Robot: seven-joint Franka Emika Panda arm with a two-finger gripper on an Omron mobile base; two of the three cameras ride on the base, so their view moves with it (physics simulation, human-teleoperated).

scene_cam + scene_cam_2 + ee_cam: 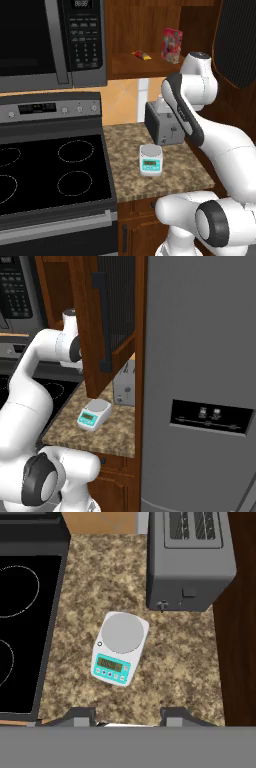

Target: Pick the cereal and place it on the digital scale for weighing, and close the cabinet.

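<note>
Cereal sits upright on the shelf of the open cabinet, untouched, so nothing of the task is done: pick, placement and door closing all remain. Digital scale lies on the granite counter, platform bare, just in front of the grey toaster. Gripper hangs above the counter looking down at the scale, fingertips apart with nothing between them. A small yellow-red packet lies on the same shelf, left of the box. Cabinet door swings out near the arm's upper links, likely in the way of the reach. Stove and microwave stand left, fridge right.
</note>
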